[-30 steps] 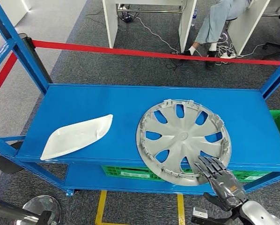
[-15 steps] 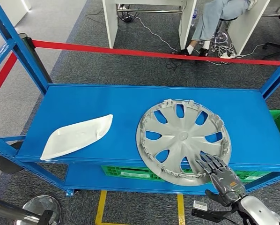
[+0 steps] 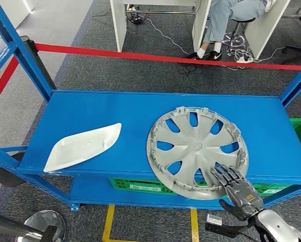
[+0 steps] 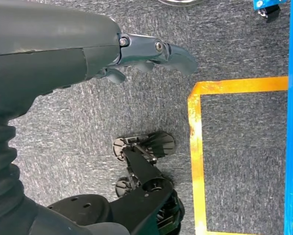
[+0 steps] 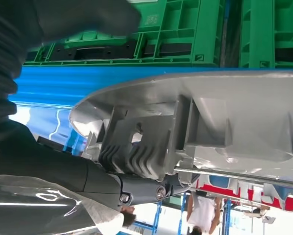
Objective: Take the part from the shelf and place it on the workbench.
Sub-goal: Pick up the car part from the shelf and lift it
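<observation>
Right hand (image 3: 238, 189) fingers lie flat over hubcap (image 3: 196, 148) rim at shelf (image 3: 103, 108) edge, grip unclear; shallow hold, cap could slip off on lift

Grey carpet floor (image 3: 103, 70) crossed by a red barrier tape (image 3: 141, 55) (white desks (image 3: 120, 20) stand beyond it).

Dark grey hand (image 3: 238, 189), silver arm (image 3: 280, 227)

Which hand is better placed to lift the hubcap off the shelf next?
Right. The right hand already rests on the hubcap at its near rim, while the left hand hangs over the carpet, off the shelf.
</observation>
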